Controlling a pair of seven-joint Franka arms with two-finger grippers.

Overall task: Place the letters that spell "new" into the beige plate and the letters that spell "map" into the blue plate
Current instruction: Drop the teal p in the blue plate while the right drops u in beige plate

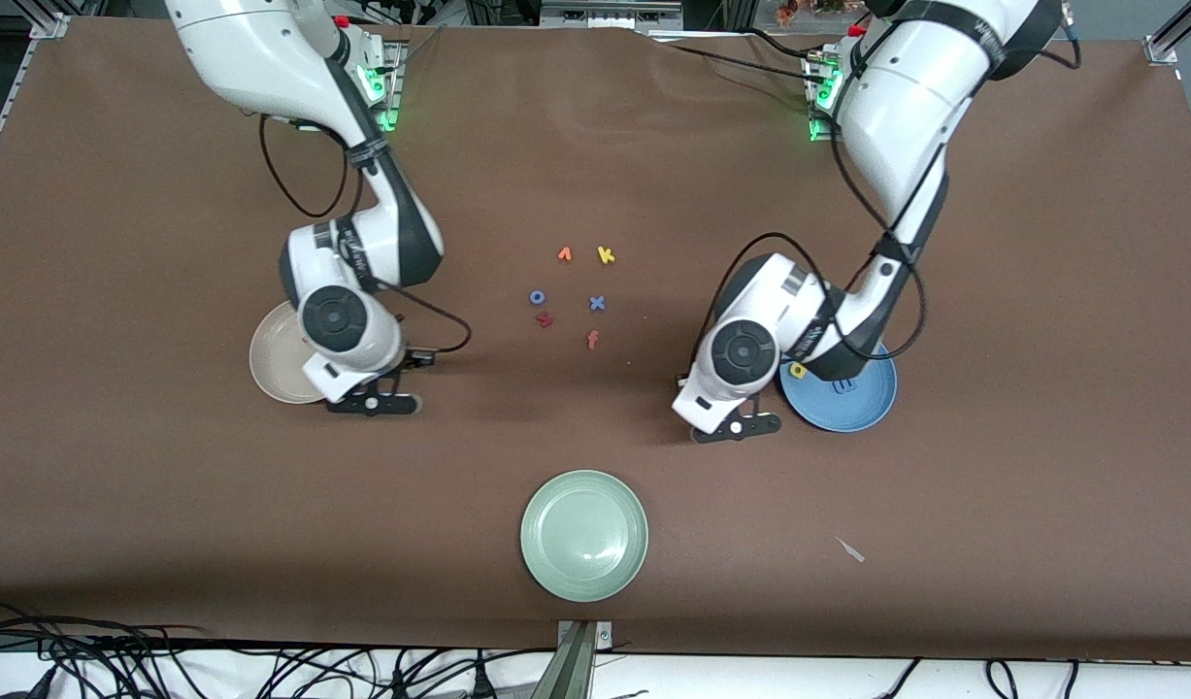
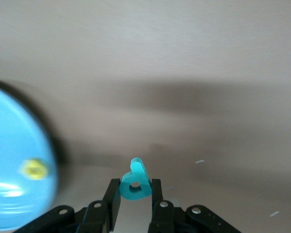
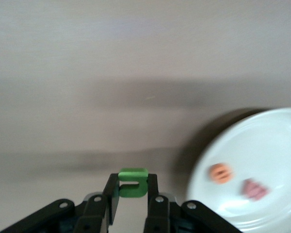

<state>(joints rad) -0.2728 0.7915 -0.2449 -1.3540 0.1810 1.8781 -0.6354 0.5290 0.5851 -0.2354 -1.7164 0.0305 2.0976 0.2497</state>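
teal p (image 2: pixel 135 185) clamped between left fingers (image 2: pixel 156 191), blue plate (image 2: pixel 9 184) beside. green n (image 3: pixel 132 182) pinched in right fingers (image 3: pixel 152 191) by beige plate (image 3: pixel 262 145); front view hides both letters.

Loose foam letters (image 1: pixel 605 255) lie on the table; printed text on the arms' dark bands.

Both arms: glossy white shells with dark grey to black joint sections. Round dark grey cap with a centre disc on each wrist housing. Black cables loop loosely off each forearm and run to the wrist. Green indicator lights glow at both bases; a small red button sits beside each.

Left end effector (image 2: pixel 136 194): black fingers on a black bracket with silver screw heads. Right end effector (image 3: pixel 132 191): same build, black fingers, silver screws.
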